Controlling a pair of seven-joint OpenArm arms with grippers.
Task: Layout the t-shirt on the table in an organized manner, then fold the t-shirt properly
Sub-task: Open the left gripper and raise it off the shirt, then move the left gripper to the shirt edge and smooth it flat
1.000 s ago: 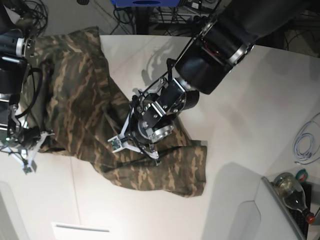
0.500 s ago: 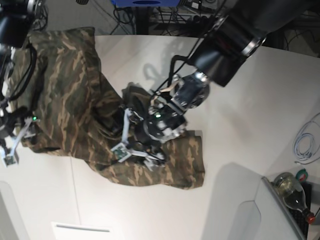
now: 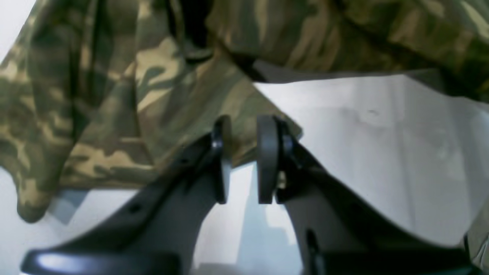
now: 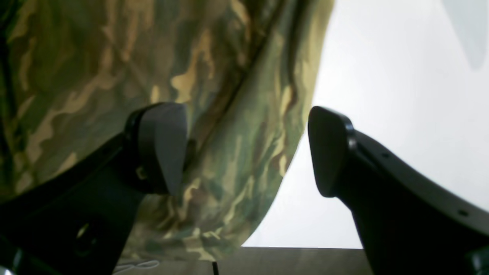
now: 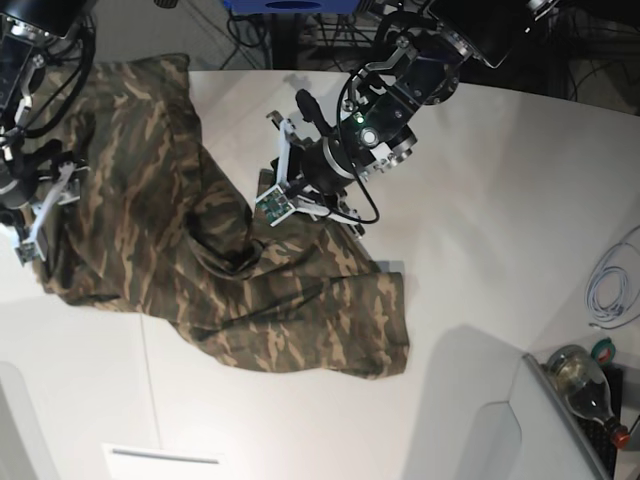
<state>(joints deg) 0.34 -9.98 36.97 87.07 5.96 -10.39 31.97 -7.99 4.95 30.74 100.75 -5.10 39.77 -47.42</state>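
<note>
Camo t-shirt [image 5: 200, 260] sprawls rumpled across the tabletop [image 5: 480, 250], left-center of frame. Left gripper [image 3: 243, 158] jaws nearly closed, holding nothing; right gripper [image 4: 246, 149] jaws wide, straddling the shirt's edge.

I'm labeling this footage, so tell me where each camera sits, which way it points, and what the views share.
Base: overhead, looking down on the table, the t-shirt and both arms.
Left wrist: on the left arm, looking past the left gripper, its jaws nearly together, at cloth and tabletop.
Right wrist: on the right arm, looking past the right gripper, its jaws wide apart, at the cloth's edge.
Shared: all three show the t-shirt and table.
</note>
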